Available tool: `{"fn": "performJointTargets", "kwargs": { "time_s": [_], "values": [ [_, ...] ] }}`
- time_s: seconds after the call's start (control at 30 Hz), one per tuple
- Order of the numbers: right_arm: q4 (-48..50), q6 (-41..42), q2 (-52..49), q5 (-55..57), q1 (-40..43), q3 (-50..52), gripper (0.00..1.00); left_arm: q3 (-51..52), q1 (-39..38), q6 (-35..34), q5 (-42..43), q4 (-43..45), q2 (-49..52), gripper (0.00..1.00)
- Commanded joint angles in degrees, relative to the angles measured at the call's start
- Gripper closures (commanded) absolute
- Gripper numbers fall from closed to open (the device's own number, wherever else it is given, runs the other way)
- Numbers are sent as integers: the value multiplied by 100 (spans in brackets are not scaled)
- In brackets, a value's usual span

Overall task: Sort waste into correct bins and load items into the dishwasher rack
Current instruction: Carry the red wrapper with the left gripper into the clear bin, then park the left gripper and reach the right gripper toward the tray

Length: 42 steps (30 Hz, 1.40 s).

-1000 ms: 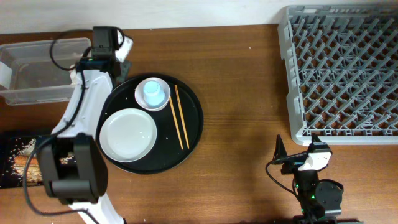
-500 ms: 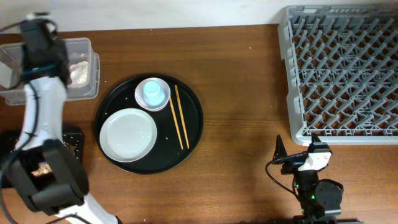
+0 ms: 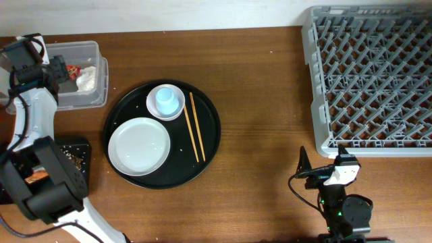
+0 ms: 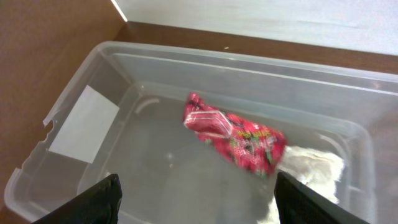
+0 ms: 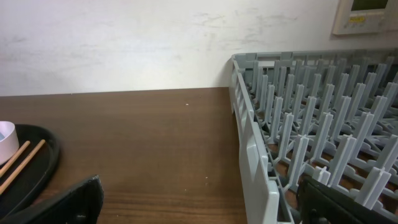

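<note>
My left gripper (image 3: 57,68) (image 4: 199,208) hangs open over the clear tub (image 3: 94,50) (image 4: 155,59), with nothing between its fingers. In the tub lie the red shiny wrapper (image 3: 71,69) (image 4: 236,137) and a crumpled white tissue (image 3: 86,79) (image 4: 314,171). The round black tray (image 3: 206,145) holds the white plate (image 3: 138,145), the small white bowl (image 3: 177,109) with the pale blue cup (image 3: 165,100) in it, and the chopsticks (image 3: 196,127). The grey rack (image 3: 371,81) (image 5: 298,155) stands at the far right. My right gripper (image 3: 322,162) (image 5: 205,208) rests open and empty near the front edge.
The black bin (image 3: 75,154) with pale scraps sits at the front left, partly under my left arm. In the right wrist view the tray's edge (image 5: 43,165) and the chopsticks (image 5: 18,163) show at the left, and brown table lies between them and the rack.
My left arm swung left from beside the tray to over the clear tub and its jaws opened. The red wrapper now lies loose in the tub. The right arm has not moved.
</note>
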<state>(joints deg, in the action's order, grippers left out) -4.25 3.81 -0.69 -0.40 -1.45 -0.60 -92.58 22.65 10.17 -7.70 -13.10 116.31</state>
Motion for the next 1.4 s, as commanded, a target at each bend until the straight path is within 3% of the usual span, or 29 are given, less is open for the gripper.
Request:
{"fn": "performJointTargets", "kwargs": {
  "time_s": [0.0,0.07,0.13,0.17,0.27,0.33,0.47,0.57,0.7,1.03,1.13,1.23,1.3,1.37],
  "values": [
    [-28,-42,28,48,35,28,2,-28,-205,-551,201,-219,-909,21],
    [-28,-42,28,50,35,28,2,-28,-275,-800,544,-350,-1255,20],
    [-28,-42,28,48,35,28,2,-28,-345,-1064,1504,-737,-1821,4],
    [-28,-42,28,48,35,28,2,-28,-361,-1176,2015,-975,-2024,1],
    [-28,-42,28,50,35,28,2,-28,-393,-1215,3541,-1912,-2494,1],
    [-28,-42,28,48,35,28,2,-28,-398,-1213,3801,-2402,-2614,1],
    [-28,-42,28,48,35,28,2,-26,-413,-1191,3748,-3132,-2592,1],
    [-28,-42,28,48,35,28,2,-26,-396,-1193,2520,-3351,-2590,1],
    [-28,-42,28,48,35,28,2,-26,-385,-1191,1762,-3442,-2590,1],
    [-7,46,28,-188,35,28,2,-26,-385,-1191,1534,-3606,-2590,1],
    [280,1285,28,-1799,35,28,2,-26,-385,-1191,1534,-3606,-2590,1],
    [839,3622,28,-3891,35,28,2,-26,-385,-1191,1537,-3606,-2590,1],
    [769,4660,28,-5042,35,28,2,-26,-385,-1191,1534,-3606,-2590,1],
    [874,5093,28,-5121,35,28,2,-26,-385,-1191,1537,-3606,-2590,1]
  ]
}}
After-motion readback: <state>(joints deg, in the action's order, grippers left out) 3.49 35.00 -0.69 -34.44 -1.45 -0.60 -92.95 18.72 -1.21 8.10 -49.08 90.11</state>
